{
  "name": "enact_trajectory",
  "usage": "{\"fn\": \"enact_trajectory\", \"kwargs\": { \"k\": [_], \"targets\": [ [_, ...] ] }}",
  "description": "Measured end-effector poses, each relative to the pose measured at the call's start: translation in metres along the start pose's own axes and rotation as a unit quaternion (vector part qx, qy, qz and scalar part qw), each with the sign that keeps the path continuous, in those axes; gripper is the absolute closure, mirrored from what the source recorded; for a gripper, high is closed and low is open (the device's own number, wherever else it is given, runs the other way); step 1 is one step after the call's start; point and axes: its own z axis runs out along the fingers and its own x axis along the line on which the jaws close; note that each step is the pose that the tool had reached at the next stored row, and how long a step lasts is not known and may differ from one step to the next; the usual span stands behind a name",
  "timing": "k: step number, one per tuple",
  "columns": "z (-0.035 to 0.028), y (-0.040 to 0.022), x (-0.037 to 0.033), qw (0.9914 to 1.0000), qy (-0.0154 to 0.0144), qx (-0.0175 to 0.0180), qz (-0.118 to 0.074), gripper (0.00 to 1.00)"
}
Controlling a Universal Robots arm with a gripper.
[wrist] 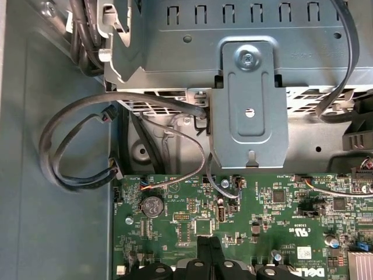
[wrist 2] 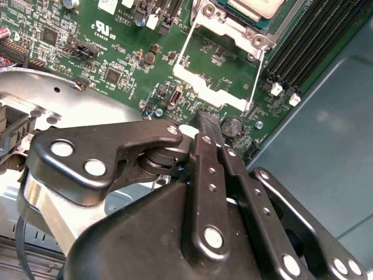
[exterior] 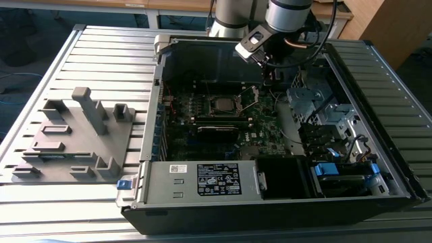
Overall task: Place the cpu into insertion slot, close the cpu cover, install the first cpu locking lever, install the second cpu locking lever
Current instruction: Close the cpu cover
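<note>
At the jaws: gripper (wrist 2: 208, 123) fingers are pressed together tip to tip, with nothing visible between them. The tips hang low over the green motherboard (wrist: 233, 224), just beside the free edge of the cpu cover (wrist 2: 213, 93); can't tell whether they touch it. A coin cell battery (wrist 2: 231, 124) sits on the board right next to the tips.

The cpu cover is swung open and hinged at the socket side, and board components show through its square window. Beyond the hinge, the cpu (exterior: 223, 104) lies flat in the insertion slot (wrist 2: 254, 38), its grey top exposed, not covered. In the exterior view the cover stands tilted up on the exterior view's right of the slot, with the arm (exterior: 287, 15) coming down just past it on that same side.

Black memory slots (wrist 2: 315, 41) run alongside the socket. The first wrist view shows a grey metal bracket (wrist: 250, 105) on the case wall above the board edge, and looped black cables (wrist: 76, 146) beside it.

Further out is the open computer case (exterior: 398, 167), with a labelled power supply (exterior: 202, 179) at its near end. The case sits on a slotted metal table (exterior: 101, 50). A grey fixture tray (exterior: 74, 142) lies on the table to the exterior view's left of the case, well apart from the gripper.
</note>
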Motion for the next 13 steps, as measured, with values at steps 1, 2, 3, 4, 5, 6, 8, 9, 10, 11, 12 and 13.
{"fn": "enact_trajectory", "kwargs": {
  "k": [1,2,3,4,5,6,8,9,10,11,12,13],
  "targets": [
    [0.0003,0.0000,0.0000,1.00000,0.0001,0.0000,0.000,0.89],
    [0.0006,0.0000,0.0000,1.00000,0.0002,0.0000,0.000,0.89],
    [0.0010,0.0000,0.0000,1.00000,0.0001,0.0000,0.000,0.89],
    [0.0014,-0.0001,0.0000,1.00000,0.0001,0.0000,0.000,0.89],
    [0.0019,-0.0001,0.0000,1.00000,0.0001,0.0000,0.000,0.89],
    [0.0022,-0.0001,0.0000,1.00000,0.0001,0.0000,0.000,0.89],
    [0.0028,-0.0001,0.0000,1.00000,0.0000,0.0000,0.000,0.89],
    [0.0031,-0.0001,0.0000,1.00000,0.0000,0.0000,0.000,0.89],
    [0.0033,-0.0001,0.0000,1.00000,0.0000,0.0000,0.000,0.89],
    [0.0036,-0.0001,0.0000,1.00000,0.0000,0.0000,0.000,0.89],
    [0.0038,-0.0002,0.0000,1.00000,0.0000,0.0000,0.000,0.89],
    [0.0040,-0.0002,0.0000,1.00000,0.0000,0.0000,0.000,0.89]
  ]
}}
